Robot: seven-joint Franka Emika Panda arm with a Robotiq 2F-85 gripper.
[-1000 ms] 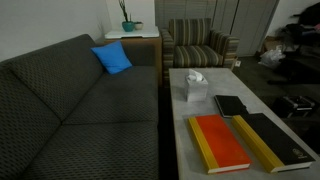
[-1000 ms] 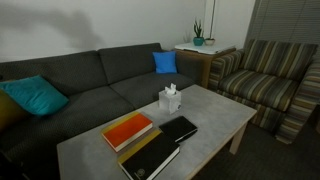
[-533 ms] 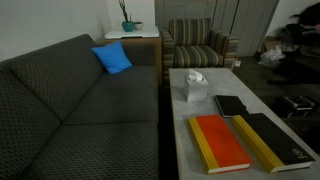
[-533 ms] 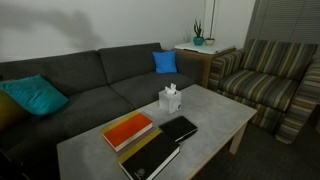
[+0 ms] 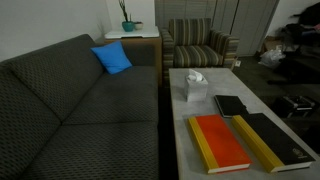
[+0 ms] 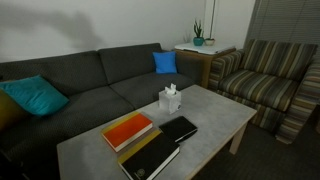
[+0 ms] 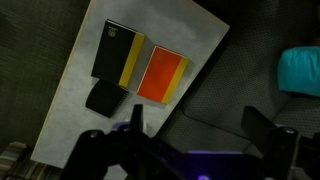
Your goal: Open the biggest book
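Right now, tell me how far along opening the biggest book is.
Done: nothing; the biggest book lies closed on the table, beside the red-orange book. In hand: the gripper hangs open high above the table, holding nothing. Left, likely: descend, catch the cover's edge and lift it open.

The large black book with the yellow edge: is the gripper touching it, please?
Apart. The wrist view shows the gripper high above the large black book, which lies far below on the grey table.
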